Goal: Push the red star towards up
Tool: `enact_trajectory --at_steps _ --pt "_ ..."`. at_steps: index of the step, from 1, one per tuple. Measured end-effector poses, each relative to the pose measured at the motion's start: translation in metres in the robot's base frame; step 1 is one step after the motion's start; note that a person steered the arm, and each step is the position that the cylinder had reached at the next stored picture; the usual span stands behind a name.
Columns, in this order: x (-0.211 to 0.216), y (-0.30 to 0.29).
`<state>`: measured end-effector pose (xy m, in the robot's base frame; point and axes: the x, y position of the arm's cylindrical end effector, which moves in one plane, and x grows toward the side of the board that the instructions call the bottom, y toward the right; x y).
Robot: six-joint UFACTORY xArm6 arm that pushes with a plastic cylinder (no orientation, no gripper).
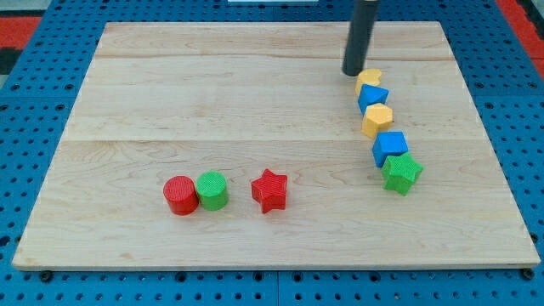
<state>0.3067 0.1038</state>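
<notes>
Eight blocks sit on the pale wooden board (255, 85) over blue pegboard (34, 102) — my tip (353, 73), no pincer, upper right, far from the red star (270, 189).

The straight dark rod (362, 38) runs off the view's top edge; its base partly hides the small yellow block (369, 79), shape unclear

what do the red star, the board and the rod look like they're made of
Red star: probably plastic, matte, with fine ridged lines on its top face, which may mean it is 3D printed.
Board: light wood, shown by its grain and plank seams; smooth, low sheen.
Rod, ending at my tip beside the topmost yellow block: dark and smooth, metal or plastic, I cannot tell which.
</notes>
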Motion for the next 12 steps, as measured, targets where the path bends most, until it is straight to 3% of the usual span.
enact_trajectory --at_steps 1,2,5,7,8,10,12 --pt "-0.003 -0.031" --pt "0.026 -0.045" --pt "0.177 -0.035" --pt "0.270 -0.060" --pt "0.261 -0.095" --pt "0.185 -0.095" --pt "0.190 -0.090"
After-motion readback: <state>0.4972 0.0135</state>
